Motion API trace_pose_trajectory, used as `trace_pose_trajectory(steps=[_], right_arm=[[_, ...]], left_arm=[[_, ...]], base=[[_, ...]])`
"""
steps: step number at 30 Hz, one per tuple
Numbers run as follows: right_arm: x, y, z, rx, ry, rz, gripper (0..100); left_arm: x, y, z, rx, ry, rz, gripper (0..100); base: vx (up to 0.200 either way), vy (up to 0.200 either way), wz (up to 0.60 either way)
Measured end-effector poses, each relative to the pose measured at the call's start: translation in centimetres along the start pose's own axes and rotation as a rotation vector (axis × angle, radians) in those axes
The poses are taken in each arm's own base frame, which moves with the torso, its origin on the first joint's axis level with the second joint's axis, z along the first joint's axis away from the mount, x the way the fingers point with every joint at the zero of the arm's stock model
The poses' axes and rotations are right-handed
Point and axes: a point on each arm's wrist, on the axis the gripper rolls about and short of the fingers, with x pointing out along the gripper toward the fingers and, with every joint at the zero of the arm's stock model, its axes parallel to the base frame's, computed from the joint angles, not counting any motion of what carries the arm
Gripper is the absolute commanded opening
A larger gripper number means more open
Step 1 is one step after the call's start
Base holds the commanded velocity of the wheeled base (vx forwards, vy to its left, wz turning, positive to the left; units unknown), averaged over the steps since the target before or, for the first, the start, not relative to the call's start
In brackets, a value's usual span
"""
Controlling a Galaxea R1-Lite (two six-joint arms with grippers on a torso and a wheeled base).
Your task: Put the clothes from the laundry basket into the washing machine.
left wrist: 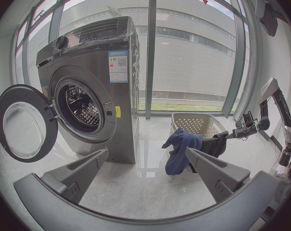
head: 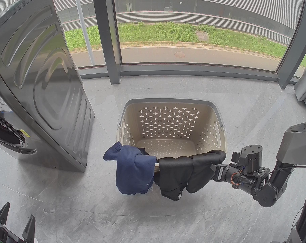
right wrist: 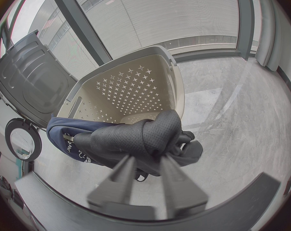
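One grey washing machine [left wrist: 126, 129], door open, stands left of one beige, star-holed laundry basket [head: 173, 118]. Two clothes hang over its near rim: a navy garment [head: 134, 169] and a black garment [head: 183, 174]. The right gripper [right wrist: 147, 158], fingers narrow, is closing on the black garment; the left gripper [left wrist: 145, 150] gapes wide.

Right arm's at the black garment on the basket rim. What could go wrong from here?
1. The black perforated garment lies against the navy blue garment on the rim of the beige plastic laundry basket; lifting it with the right gripper may drag the navy one onto the floor.
2. Both hang mostly outside, so a sideways pull might tip the basket.
3. The gripper is at one bunched end; the rest could trail and snag.
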Motion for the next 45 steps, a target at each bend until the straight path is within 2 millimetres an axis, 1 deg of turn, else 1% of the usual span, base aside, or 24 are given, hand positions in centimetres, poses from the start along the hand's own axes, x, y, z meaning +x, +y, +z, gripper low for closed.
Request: trace_pose_trajectory(steps=[6,11,14,17,21,24,25,30,38,41,45], right_arm=[[-0.2,0.1,-0.2,-0.001,0.009,0.002,0],[-0.8,0.2,-0.3,-0.003,0.013,0.007,0],[-1.8,0.5,0.1,-0.005,-0.003,0.021,0],[-3.3,1.0,0.8,-0.008,-0.024,0.041,0],[-5.1,1.5,1.0,-0.015,-0.033,0.066,0],[-5.7,1.6,0.9,-0.018,-0.032,0.073,0],[-5.8,1.5,0.8,-0.019,-0.03,0.072,100],[-5.5,1.3,0.3,-0.02,-0.01,0.063,100],[-4.2,1.0,-0.3,-0.021,0.009,0.04,100],[-3.4,0.7,-0.2,-0.02,0.005,0.021,100],[-1.6,0.4,0.2,-0.011,-0.017,0.001,100]], left_arm=[[0.0,0.0,0.0,0.0,0.0,0.0,100],[0.0,0.0,0.0,0.0,0.0,0.0,100],[0.0,0.0,0.0,0.0,0.0,0.0,100],[0.0,0.0,0.0,0.0,0.0,0.0,100],[0.0,0.0,0.0,0.0,0.0,0.0,100],[0.0,0.0,0.0,0.0,0.0,0.0,100],[0.0,0.0,0.0,0.0,0.0,0.0,100],[0.0,0.0,0.0,0.0,0.0,0.0,100],[0.0,0.0,0.0,0.0,0.0,0.001,100],[0.0,0.0,0.0,0.0,0.0,0.0,100],[0.0,0.0,0.0,0.0,0.0,0.0,100]], base=[[0.0,0.0,0.0],[0.0,0.0,0.0],[0.0,0.0,0.0],[0.0,0.0,0.0],[0.0,0.0,0.0],[0.0,0.0,0.0],[0.0,0.0,0.0],[0.0,0.0,0.0],[0.0,0.0,0.0],[0.0,0.0,0.0],[0.0,0.0,0.0]])
